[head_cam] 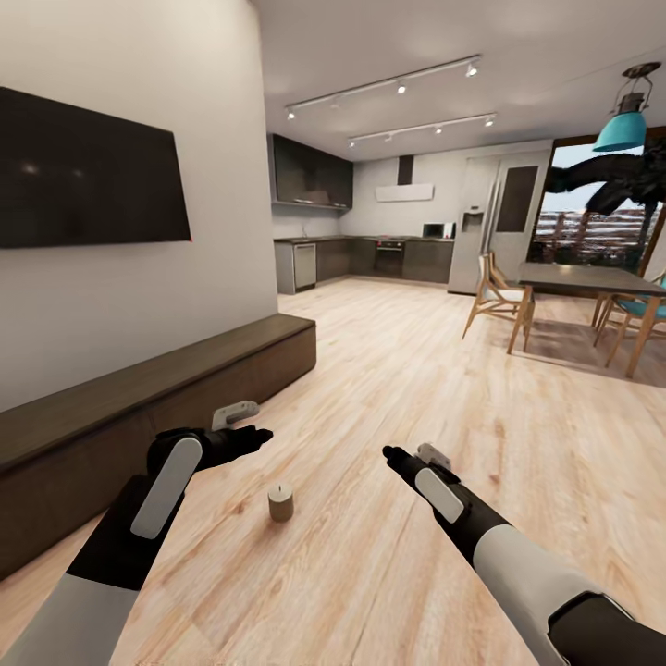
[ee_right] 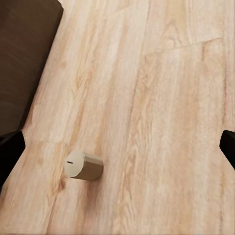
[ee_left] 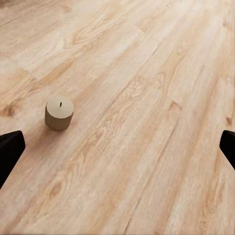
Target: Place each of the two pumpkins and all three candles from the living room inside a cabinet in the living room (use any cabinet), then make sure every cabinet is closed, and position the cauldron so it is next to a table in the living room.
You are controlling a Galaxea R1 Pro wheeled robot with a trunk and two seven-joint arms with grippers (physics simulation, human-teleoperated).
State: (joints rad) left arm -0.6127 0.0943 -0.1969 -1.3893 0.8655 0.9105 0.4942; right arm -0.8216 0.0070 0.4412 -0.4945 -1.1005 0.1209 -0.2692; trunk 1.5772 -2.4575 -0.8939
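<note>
One candle [head_cam: 280,501] stands upright on the wooden floor [head_cam: 388,370], between the two arms and apart from both. Left end effector [head_cam: 259,435] is released, fingers spread wide, hovering above the floor near the low dark-brown cabinet [head_cam: 166,398]. Right end effector [head_cam: 390,454] is likewise spread and empty. Beyond it stands a dining table [head_cam: 592,277] with chairs.

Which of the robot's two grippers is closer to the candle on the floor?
The left gripper. It hangs nearly over the candle, while the right gripper is farther off to the side.
</note>
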